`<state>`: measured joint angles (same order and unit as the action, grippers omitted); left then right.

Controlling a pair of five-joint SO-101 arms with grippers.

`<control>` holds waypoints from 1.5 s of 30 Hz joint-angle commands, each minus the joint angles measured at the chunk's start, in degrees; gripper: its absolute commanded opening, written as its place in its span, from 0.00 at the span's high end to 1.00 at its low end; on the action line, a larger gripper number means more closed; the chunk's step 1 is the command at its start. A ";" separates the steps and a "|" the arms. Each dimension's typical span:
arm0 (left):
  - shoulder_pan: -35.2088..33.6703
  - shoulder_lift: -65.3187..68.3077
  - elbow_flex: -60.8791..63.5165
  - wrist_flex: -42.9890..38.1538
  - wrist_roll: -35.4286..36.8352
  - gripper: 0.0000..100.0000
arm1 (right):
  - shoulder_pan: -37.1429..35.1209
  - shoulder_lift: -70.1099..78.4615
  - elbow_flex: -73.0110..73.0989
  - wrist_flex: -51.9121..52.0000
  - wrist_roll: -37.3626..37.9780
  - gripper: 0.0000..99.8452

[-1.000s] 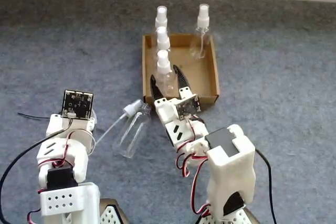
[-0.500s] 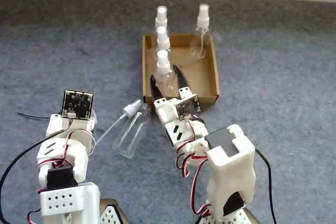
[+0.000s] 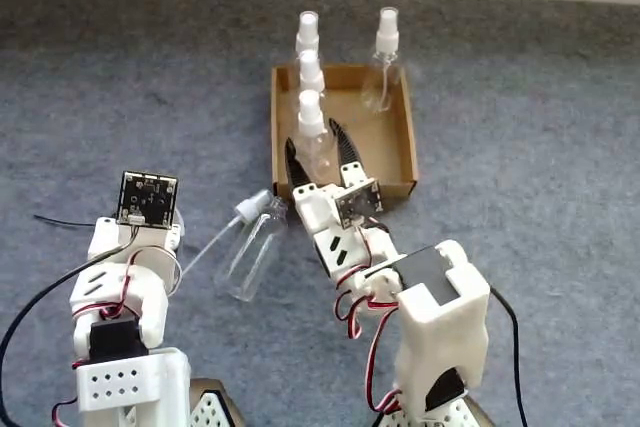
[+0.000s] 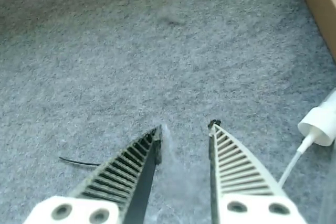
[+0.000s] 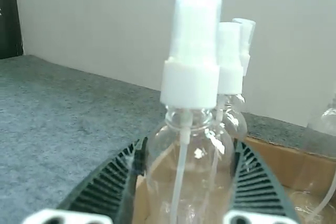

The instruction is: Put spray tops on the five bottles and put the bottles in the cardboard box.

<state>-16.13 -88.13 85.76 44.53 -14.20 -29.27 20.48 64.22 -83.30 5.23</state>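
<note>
Right end effector (image 3: 312, 137) is closed on a clear plastic bottle with white spray top (image 3: 311, 112), which stands upright inside the shallow brown cardboard box (image 3: 400, 152). Second capped bottle (image 3: 311, 69) and third capped bottle (image 3: 307, 29) stand in line just beyond its fingertips. Fourth capped bottle (image 3: 383, 67) is beyond, off to its right. Left end effector (image 4: 185, 127) is open over the grey carpeted counter (image 4: 105, 51). Fifth bottle, uncapped (image 3: 248, 247), lies on its side just right of it, outside the box.
</note>
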 commanded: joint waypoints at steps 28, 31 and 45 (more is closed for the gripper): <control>0.92 -0.75 -0.31 -0.97 0.44 0.86 | -0.40 -3.30 2.15 2.24 0.35 0.81; 0.92 -0.75 -0.31 -0.97 0.53 0.86 | -0.40 -3.30 2.15 2.24 0.35 0.81; 0.92 -0.75 -0.31 -0.97 0.53 0.86 | -0.40 -3.38 2.15 2.15 0.35 0.69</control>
<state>-16.13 -88.13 85.76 44.53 -14.20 -29.45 19.52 66.15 -80.84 5.23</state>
